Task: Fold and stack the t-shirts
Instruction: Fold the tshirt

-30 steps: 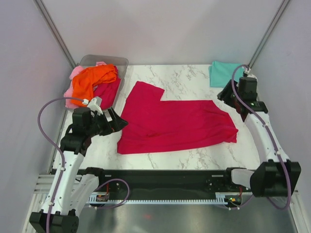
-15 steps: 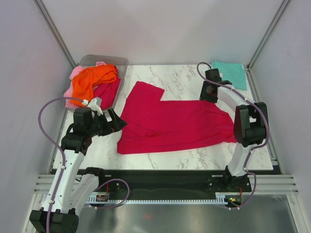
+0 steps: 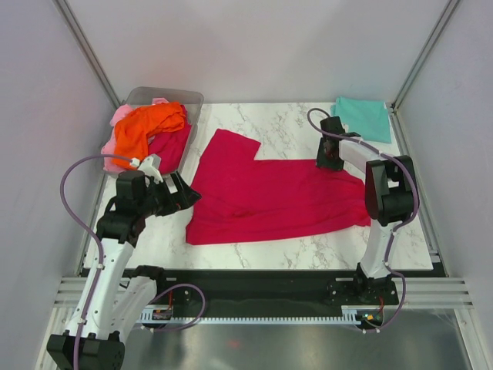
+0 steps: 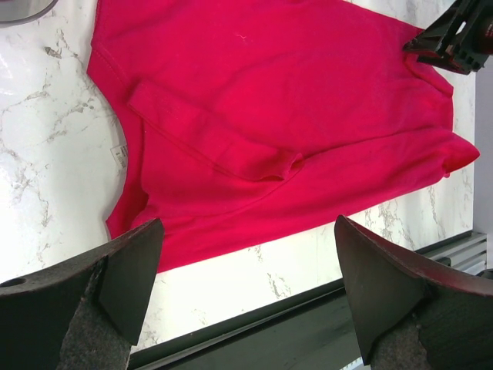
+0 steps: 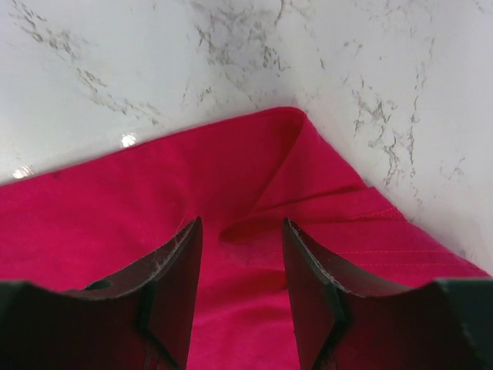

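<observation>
The crimson-magenta t-shirt (image 3: 269,196) lies spread on the marble table, partly folded, with a sleeve pointing to the back left. It also fills the left wrist view (image 4: 262,131) and the right wrist view (image 5: 231,247). My left gripper (image 3: 185,194) is open and empty, hovering at the shirt's left edge. My right gripper (image 3: 330,158) is open, low over the shirt's back right corner, its fingers (image 5: 173,285) straddling a fold there. The orange t-shirt (image 3: 146,127) and pale pink t-shirt (image 3: 119,117) lie heaped in a bin. The teal t-shirt (image 3: 362,117) lies folded at the back right.
A clear plastic bin (image 3: 189,100) stands at the back left, holding the heaped shirts. A black rail (image 3: 254,281) runs along the table's near edge. Grey walls with metal posts close in the sides and back.
My right arm has swung from the far right edge inward and down to the crimson shirt's back right corner. The left arm and the shirts have not moved.
</observation>
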